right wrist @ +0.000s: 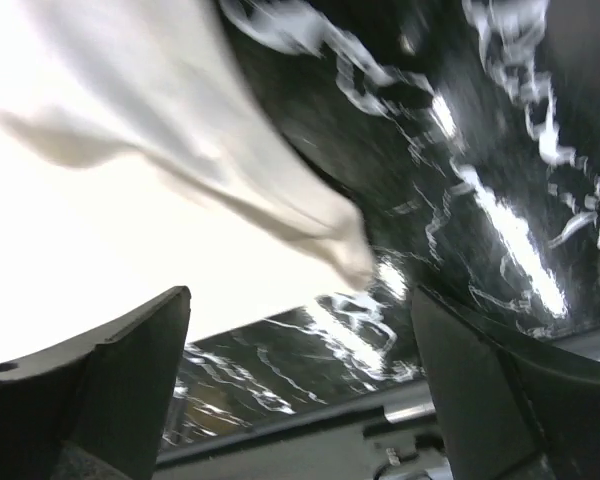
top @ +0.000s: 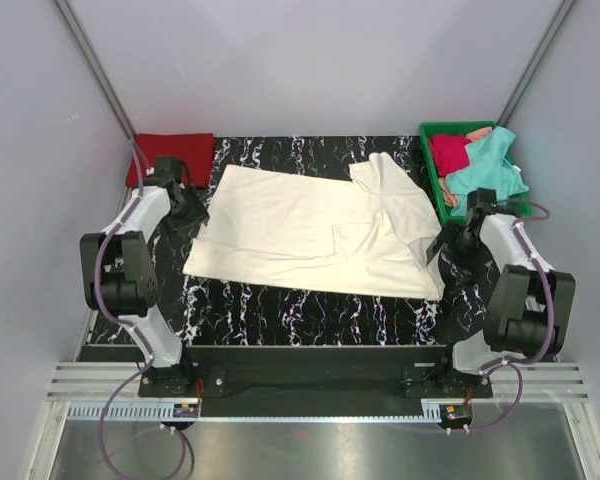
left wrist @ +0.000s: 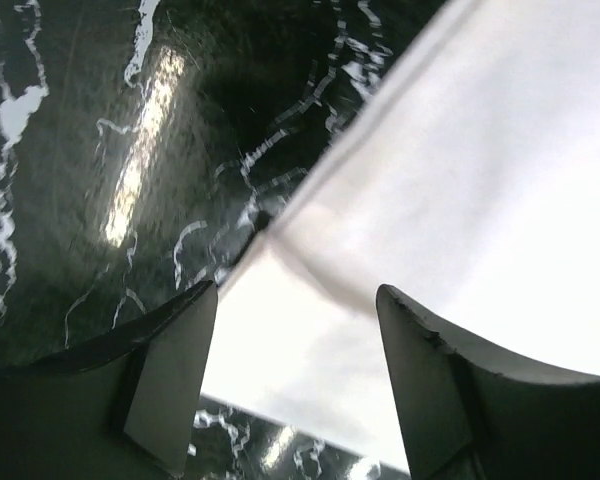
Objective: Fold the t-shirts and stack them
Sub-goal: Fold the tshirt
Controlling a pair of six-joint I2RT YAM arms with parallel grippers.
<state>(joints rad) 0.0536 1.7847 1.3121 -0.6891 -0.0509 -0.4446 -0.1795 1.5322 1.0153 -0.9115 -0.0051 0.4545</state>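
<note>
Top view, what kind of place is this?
Probably a lab robot cell: a left arm and right arm bolted to a black marbled table, plain grey walls around it, a green tray of shirts.

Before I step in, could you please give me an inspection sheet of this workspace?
Surface: glossy black marbled table.
Job's things: cream t-shirt spread mid-table, partly folded; red t-shirt folded, far left; crimson t-shirt and teal t-shirt heaped unfolded.
Clutter: green tray, far right, holding those two.
Grippers: left pincer and right pincer open, empty, over the cream shirt's edges.
Cables: purple cables along both arms.
Surroundings: plain grey walls.
</note>
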